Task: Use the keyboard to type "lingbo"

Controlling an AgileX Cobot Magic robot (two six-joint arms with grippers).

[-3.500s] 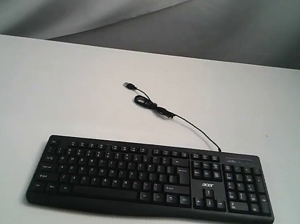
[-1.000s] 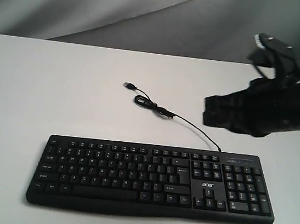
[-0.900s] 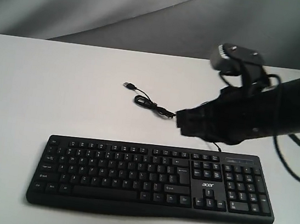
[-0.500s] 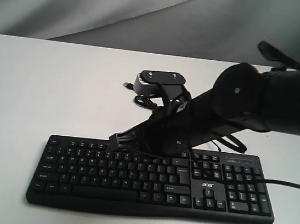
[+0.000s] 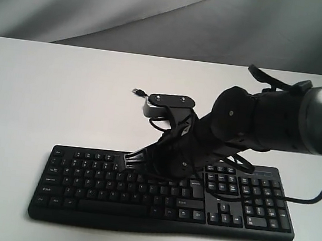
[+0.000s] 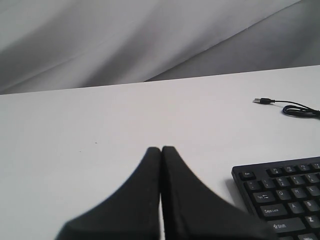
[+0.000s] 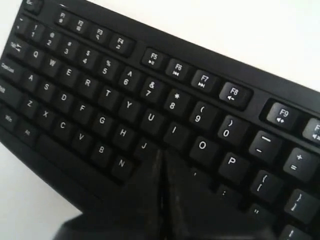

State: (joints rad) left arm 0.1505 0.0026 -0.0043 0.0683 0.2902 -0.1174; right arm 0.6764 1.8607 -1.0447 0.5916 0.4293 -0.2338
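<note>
Pointing at the one keyboard [image 5: 86, 189], the right gripper [image 7: 160, 159] is pressed together; left gripper [image 6: 161, 151] likewise.

The exterior camera faced the table [image 5: 34, 92] from the front, slightly above; the left wrist camera looked low across it, the right closely down at the keyboard [image 7: 90, 70] all three shared.
</note>
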